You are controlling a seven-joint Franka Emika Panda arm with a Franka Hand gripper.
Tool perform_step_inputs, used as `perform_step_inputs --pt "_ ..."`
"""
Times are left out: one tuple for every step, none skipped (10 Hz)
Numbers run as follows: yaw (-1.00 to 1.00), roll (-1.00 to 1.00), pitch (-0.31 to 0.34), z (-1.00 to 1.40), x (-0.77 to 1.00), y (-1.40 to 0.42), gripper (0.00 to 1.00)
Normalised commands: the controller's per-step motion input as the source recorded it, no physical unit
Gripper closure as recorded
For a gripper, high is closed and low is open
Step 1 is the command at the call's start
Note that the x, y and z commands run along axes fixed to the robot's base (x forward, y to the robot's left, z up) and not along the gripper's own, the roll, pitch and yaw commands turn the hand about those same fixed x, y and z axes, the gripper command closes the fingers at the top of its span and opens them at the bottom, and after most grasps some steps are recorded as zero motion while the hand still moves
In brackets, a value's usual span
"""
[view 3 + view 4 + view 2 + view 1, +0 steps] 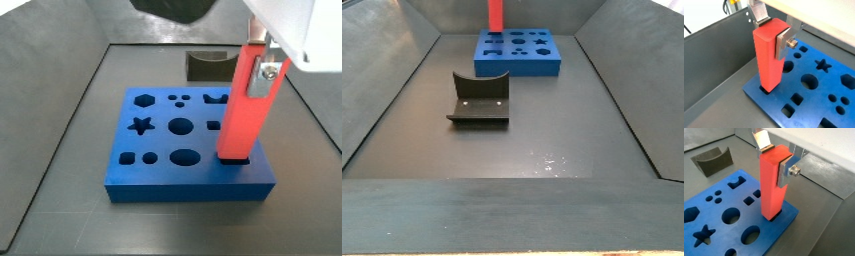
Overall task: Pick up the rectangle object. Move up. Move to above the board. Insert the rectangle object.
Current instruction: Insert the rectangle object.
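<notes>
The rectangle object [243, 105], a plain red bar, is held upright with its lower end just above a cut-out near the board's [160, 170] edge. My tool [777, 164] is clamping its upper part from above.

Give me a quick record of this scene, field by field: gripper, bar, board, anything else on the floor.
gripper: near the red bar's top, fingers closed on it
rectangle object: upright, lower end just above a cut-out at a corner of the board
board: blue, flat on the floor, cut-outs empty
fixture: dark bracket, apart from the board
</notes>
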Motion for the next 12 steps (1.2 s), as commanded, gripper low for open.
perform_step_inputs --pt "0.00 0.00 -0.011 -0.11 0.15 0.00 1.00" --pt "0.00 0.00 0.000 -0.05 0.00 -0.02 1.00" --pt "0.00 0.00 0.000 -0.12 0.00 -0.05 1.00" --pt "0.07 0.00 0.000 -0.17 0.00 -0.10 1.00" --pt "0.15 0.00 -0.049 -0.16 0.00 -0.08 1.00" --pt "0.22 0.00 -0.077 -0.17 0.00 -0.08 1.00" --pt "0.24 0.00 -0.071 -0.15 0.00 -0.06 1.00" --pt "0.21 0.00 -0.071 -0.27 0.00 -0.09 1.00" --pt "0.17 0.11 -0.020 -0.55 0.02 -0.11 1.00" --pt "0.16 0.20 0.000 -0.65 0.07 -0.11 1.00" --pt "0.16 0.24 0.000 -0.63 0.11 -0.10 1.00" --pt "0.00 0.00 -0.006 0.00 0.00 0.00 1.00"
